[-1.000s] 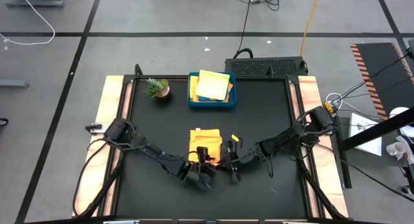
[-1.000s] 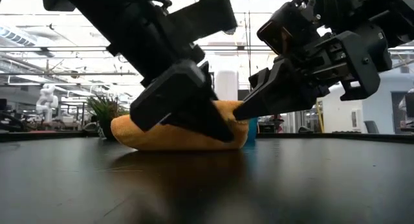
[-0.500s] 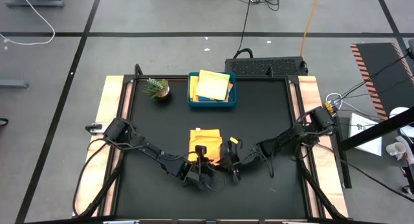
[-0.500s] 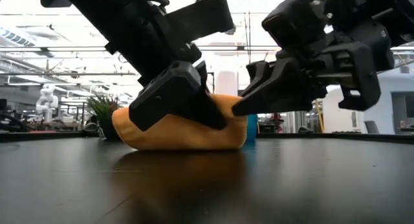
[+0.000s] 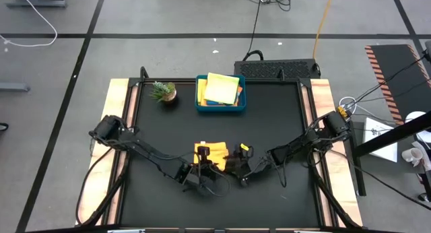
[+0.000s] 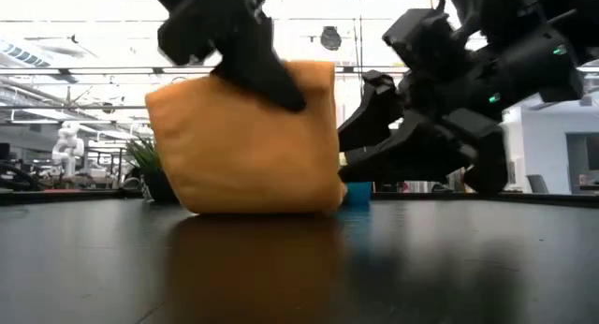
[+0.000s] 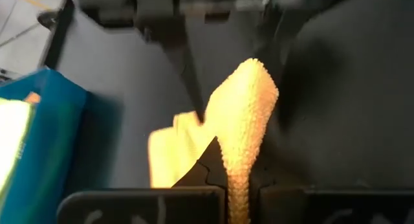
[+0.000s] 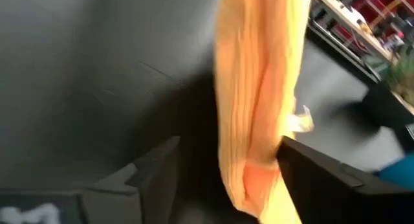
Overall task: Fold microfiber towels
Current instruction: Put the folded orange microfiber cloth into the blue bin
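Observation:
An orange towel stands raised near the table's front middle. Its top is in my shut left gripper and its lower end rests on the table. My left gripper reaches in from the near left. My right gripper is open at the towel's right edge. In the right wrist view the towel runs between that gripper's spread fingers. More towels, a yellow one on top, lie in the teal tray. My left gripper pinches the towel's raised top edge between its two fingers, coming slanting down from the near left. The cloth there looks bunched, more than one layer. The towel hangs below the fingers, its bottom on the table. Whether my right gripper's finger touches the towel, I cannot tell.
The teal tray stands at the far middle of the black mat, with a small potted plant to its left. Bare mat lies to the left and right of the towel. Wooden strips edge the table.
My left gripper has shut on the towel's near part and risen, drawing that part upright while the rest stays on the table. My right gripper has opened, let go of the towel and rolled about its own axis without shifting place.

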You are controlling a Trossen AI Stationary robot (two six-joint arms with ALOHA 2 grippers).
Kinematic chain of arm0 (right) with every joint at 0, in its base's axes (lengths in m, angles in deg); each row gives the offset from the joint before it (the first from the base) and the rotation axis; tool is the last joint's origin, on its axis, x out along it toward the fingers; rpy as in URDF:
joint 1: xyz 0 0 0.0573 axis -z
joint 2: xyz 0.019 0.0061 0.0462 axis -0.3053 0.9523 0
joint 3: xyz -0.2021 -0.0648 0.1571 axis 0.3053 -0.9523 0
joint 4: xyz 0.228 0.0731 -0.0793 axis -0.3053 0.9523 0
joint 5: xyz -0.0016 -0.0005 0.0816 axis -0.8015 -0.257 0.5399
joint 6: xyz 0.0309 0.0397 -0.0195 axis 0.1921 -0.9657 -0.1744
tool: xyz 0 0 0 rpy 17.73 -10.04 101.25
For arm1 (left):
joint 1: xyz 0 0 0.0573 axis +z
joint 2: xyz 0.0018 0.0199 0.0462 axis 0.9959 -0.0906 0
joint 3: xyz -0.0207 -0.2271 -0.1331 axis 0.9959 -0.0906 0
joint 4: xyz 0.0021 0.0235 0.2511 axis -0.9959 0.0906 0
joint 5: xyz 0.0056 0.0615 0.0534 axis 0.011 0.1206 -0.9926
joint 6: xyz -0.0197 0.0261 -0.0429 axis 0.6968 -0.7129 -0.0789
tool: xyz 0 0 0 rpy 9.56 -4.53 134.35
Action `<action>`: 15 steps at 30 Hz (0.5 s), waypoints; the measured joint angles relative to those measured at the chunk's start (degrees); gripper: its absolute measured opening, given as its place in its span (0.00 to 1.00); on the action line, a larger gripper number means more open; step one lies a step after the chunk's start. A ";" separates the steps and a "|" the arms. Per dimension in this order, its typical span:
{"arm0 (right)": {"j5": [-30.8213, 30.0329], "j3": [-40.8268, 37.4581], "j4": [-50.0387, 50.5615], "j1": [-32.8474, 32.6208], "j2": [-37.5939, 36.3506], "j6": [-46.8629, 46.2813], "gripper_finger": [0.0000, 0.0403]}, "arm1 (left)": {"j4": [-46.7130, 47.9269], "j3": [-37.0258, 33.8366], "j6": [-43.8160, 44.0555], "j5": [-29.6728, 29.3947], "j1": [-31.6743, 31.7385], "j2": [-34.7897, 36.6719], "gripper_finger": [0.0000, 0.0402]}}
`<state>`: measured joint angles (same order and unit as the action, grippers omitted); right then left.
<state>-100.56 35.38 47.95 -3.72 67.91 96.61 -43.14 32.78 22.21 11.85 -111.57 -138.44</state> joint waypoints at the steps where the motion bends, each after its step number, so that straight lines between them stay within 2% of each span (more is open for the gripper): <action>1: 0.01 0.00 0.13 0.51 0.00 -0.07 0.61 | -0.05 0.00 -0.54 0.01 0.00 0.60 0.01; 4: 0.02 0.00 0.16 1.90 0.00 -0.52 0.66 | 0.13 0.00 -1.74 -0.07 0.00 2.09 0.01; 7: 0.17 0.00 0.75 2.72 0.00 -0.76 0.67 | 0.11 0.00 -2.59 -0.44 0.00 3.55 0.01; 11: 0.24 0.00 2.10 3.46 0.00 -1.79 0.60 | 0.69 0.00 -3.23 -1.40 -0.04 5.74 0.01; 15: 0.22 0.00 2.84 3.46 0.02 -1.70 0.48 | 1.72 0.00 -5.40 -2.31 -0.13 8.93 0.01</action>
<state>-100.35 35.38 50.79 -0.26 67.93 94.91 -41.42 32.78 16.82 9.53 -111.70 -129.51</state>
